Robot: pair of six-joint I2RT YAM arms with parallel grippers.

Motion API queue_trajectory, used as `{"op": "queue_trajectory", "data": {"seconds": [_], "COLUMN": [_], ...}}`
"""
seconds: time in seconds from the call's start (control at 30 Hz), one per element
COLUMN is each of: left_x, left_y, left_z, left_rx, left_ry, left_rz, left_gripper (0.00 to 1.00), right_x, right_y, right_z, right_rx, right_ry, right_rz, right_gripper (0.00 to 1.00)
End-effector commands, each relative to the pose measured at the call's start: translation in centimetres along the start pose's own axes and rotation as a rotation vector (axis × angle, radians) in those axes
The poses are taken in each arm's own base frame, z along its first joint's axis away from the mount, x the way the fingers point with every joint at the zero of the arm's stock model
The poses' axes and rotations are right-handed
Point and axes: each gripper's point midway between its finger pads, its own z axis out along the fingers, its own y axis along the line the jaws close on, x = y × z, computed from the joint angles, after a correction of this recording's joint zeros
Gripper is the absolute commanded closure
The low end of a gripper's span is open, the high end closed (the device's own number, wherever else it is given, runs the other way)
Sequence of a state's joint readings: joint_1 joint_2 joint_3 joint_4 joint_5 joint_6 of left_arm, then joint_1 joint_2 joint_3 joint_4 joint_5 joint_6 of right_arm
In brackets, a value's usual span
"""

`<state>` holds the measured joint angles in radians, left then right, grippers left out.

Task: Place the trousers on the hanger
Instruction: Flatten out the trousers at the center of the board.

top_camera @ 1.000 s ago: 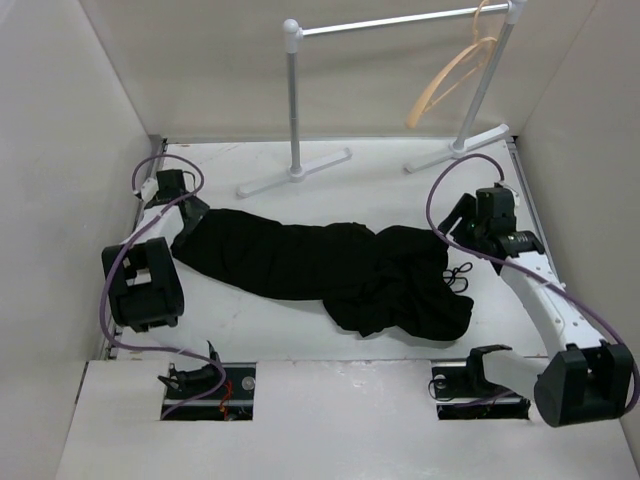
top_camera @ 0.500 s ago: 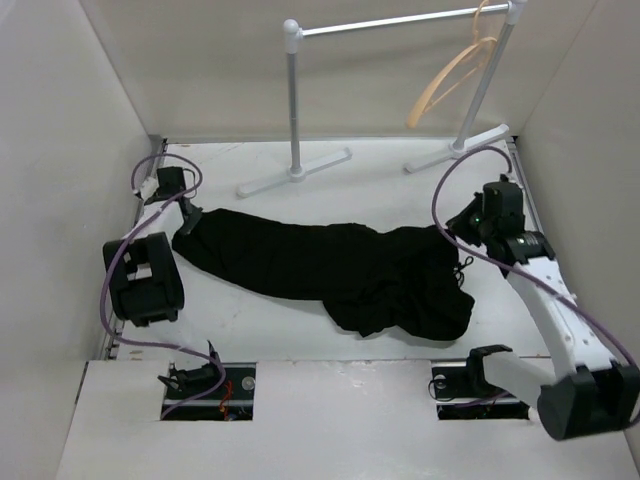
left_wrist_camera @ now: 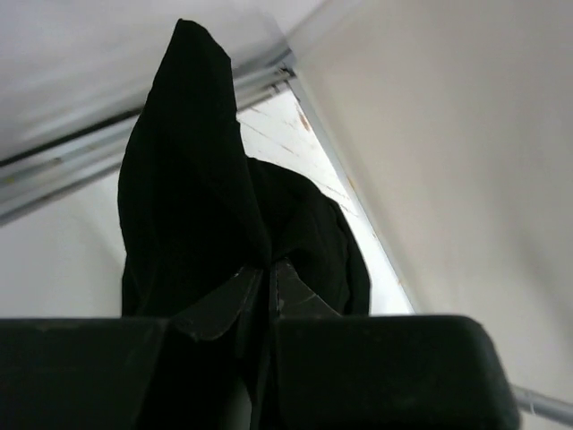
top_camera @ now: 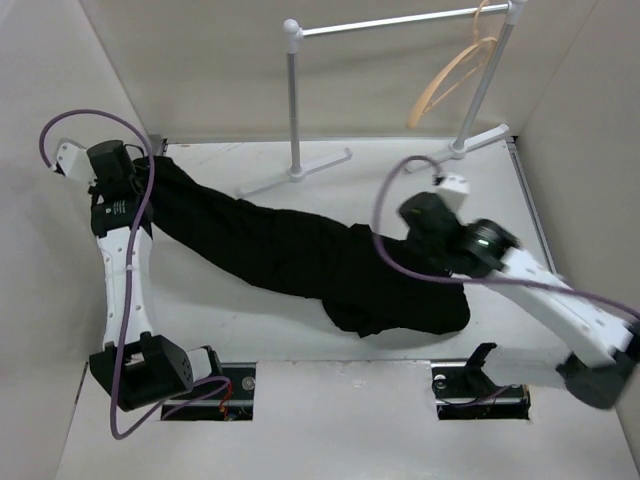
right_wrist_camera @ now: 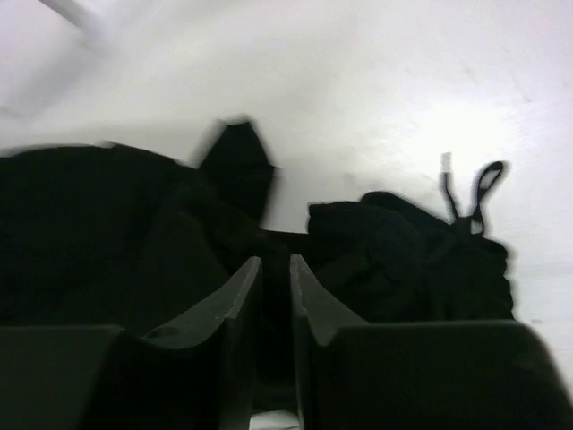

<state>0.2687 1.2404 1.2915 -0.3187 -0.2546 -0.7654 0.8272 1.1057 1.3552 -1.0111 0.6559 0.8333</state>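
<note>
Left tool point(left_wrist_camera: 269, 269) clamps the trousers point(top_camera: 290, 250) at ten o'clock; right tool point(right_wrist_camera: 274, 262) pinches their middle, spreading them for the hanger point(top_camera: 452, 72).

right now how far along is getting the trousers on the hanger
Early. Done: both grips look made, left gripper shut on one end of the trousers, right gripper apparently pinching the other. In hand: the left end is stretched toward the far left corner. Left: the hanger hangs bare on the rack.
</note>
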Motion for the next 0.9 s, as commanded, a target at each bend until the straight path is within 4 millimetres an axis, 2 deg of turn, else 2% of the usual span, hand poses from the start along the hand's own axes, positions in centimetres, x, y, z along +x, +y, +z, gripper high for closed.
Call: {"op": "queue_trajectory", "data": {"seconds": [0.0, 0.03, 0.1, 0.13, 0.17, 0.23, 0.33, 0.37, 0.43, 0.47, 0.5, 0.53, 0.6, 0.67, 0.7, 0.77, 0.8, 0.87], "left_x": [-2.1, -1.8, -1.1, -0.7, -0.2, 0.6, 1.0, 1.0, 1.9, 2.4, 2.8, 3.3, 4.1, 4.4, 4.6, 4.7, 4.8, 4.9], "left_y": [2.0, 2.5, 3.7, 4.3, 5.4, 7.3, 8.0, 8.0, 7.4, 7.1, 6.9, 6.7, 6.8, 6.9, 7.0, 7.2, 7.2, 7.2], "left_z": [-0.8, -0.9, -1.2, -1.4, -1.4, -1.7, -2.0, -2.0, -2.0, -2.0, -2.0, -2.0, -2.0, -2.0, -2.0, -2.0, -2.1, -2.2], "left_rx": [-0.085, -0.097, -0.122, -0.133, -0.159, -0.201, -0.212, -0.211, -0.197, -0.189, -0.184, -0.179, -0.178, -0.177, -0.178, -0.178, -0.179, -0.176], "left_ry": [-0.049, -0.042, -0.036, -0.032, -0.026, -0.016, -0.015, -0.014, 0.013, 0.025, 0.032, 0.041, 0.059, 0.067, 0.07, 0.074, 0.075, 0.078], "left_rz": [-0.017, -0.017, -0.011, -0.009, -0.012, -0.025, -0.03, -0.03, -0.021, -0.016, -0.011, -0.004, 0.008, 0.01, 0.011, 0.012, 0.012, 0.016], "left_gripper": [0.98, 0.97, 0.97, 0.97, 0.97, 0.97, 0.96, 0.96, 0.96, 0.96, 0.96, 0.96, 0.96, 0.96, 0.96, 0.96, 0.96, 0.96], "right_x": [6.5, 6.9, 6.3, 5.9, 5.9, 5.1, 4.8, 5.2, 6.3, 7.3, 8.6, 9.8, 12.1, 14.9, 16.8, 20.5, 22.0, 24.8], "right_y": [-1.7, -1.0, 0.9, 1.4, 1.4, -0.6, -4.3, -4.7, -4.5, -3.5, -2.1, -0.6, 2.0, 3.1, 3.2, 3.4, 3.8, 4.9], "right_z": [6.7, 7.0, 6.0, 5.4, 5.0, 5.9, 9.1, 10.2, 12.4, 13.1, 13.2, 12.9, 10.9, 9.3, 8.5, 7.1, 6.4, 4.5], "right_rx": [0.174, 0.139, 0.026, -0.029, -0.072, -0.058, 0.01, 0.012, -0.006, -0.041, -0.095, -0.149, -0.234, -0.258, -0.256, -0.264, -0.271, -0.293], "right_ry": [0.151, 0.168, 0.136, 0.117, 0.112, 0.092, 0.115, 0.135, 0.182, 0.223, 0.269, 0.302, 0.331, 0.378, 0.427, 0.528, 0.57, 0.632], "right_rz": [-0.196, -0.185, -0.13, -0.1, -0.072, 0.0, 0.109, 0.13, 0.15, 0.139, 0.121, 0.1, 0.049, 0.002, -0.018, -0.036, -0.039, -0.099], "right_gripper": [0.66, 0.58, 0.37, 0.3, 0.26, 0.28, 0.51, 0.52, 0.39, 0.32, 0.29, 0.32, 0.49, 0.55, 0.63, 0.72, 0.75, 0.72]}}
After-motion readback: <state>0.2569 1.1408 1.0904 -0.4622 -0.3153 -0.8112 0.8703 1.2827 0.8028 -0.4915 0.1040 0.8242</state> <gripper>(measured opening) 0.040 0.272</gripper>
